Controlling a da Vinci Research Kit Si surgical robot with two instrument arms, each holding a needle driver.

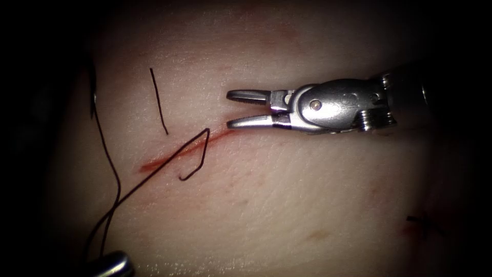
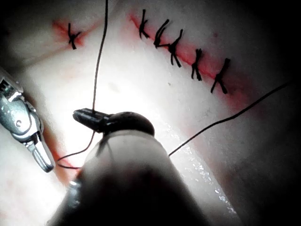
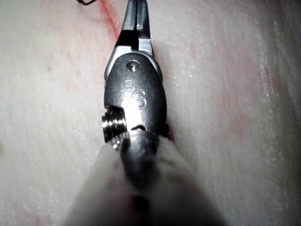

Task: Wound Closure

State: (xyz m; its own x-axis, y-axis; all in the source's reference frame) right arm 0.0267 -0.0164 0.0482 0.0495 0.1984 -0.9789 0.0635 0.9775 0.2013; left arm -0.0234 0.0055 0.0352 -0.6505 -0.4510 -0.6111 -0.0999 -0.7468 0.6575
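The tissue (image 1: pixel 287 205) bears a short red cut (image 1: pixel 169 158). My right tool (image 1: pixel 229 109) hovers just right of the cut's upper end, jaws open and holding nothing; it also appears as the right tool (image 3: pixel 135 19) and the right tool (image 2: pixel 28 129). Black thread (image 1: pixel 154 174) bends sharply at the cut's upper end; one limb runs down-left to my left tool (image 1: pixel 114 264), and a short tail (image 1: pixel 197 166) hooks back. The left tool (image 2: pixel 87 116) is shut on the thread (image 2: pixel 99 61). A dark curve with a glint (image 1: pixel 94 96) at the tissue's left edge may be the needle.
A short straight strand of thread (image 1: pixel 159 102) lies left of the right tool's tips. Several knotted stitches (image 2: pixel 176 47) close another cut, with a single stitch (image 2: pixel 72 35) apart from them. A dark stitch mark (image 1: pixel 417 220) sits at the lower right.
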